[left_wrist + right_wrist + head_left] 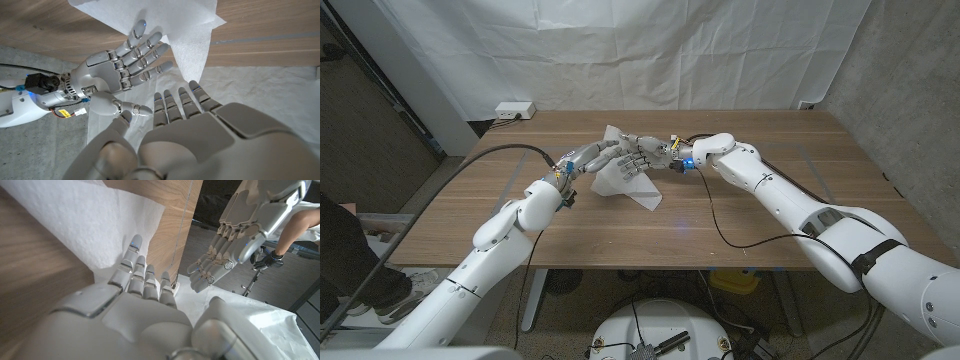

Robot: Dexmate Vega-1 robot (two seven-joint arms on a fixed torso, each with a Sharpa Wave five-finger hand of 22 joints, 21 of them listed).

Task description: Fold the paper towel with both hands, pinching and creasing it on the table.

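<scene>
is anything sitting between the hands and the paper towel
Nothing visible. The left hand and right hand meet fingers to fingers right over the paper towel, with only bare table around it.

The table (750,215) is brown wood with a long straight grain and a smooth, matt face. On it the paper towel (625,182) is thin white paper, soft and faintly pebbled, dull rather than shiny. The left hand (603,156) and the right hand (643,158) look like grey satin-finished metal or hard plastic, with darker seams at the finger segments. Both arms wear smooth, glossy white plastic shells, and thin black rubbery cables (735,236) trail along them. Behind the far edge hangs a creased white cloth curtain (650,50), matt; at the right stands a rough grey concrete-looking wall (910,80).
</scene>
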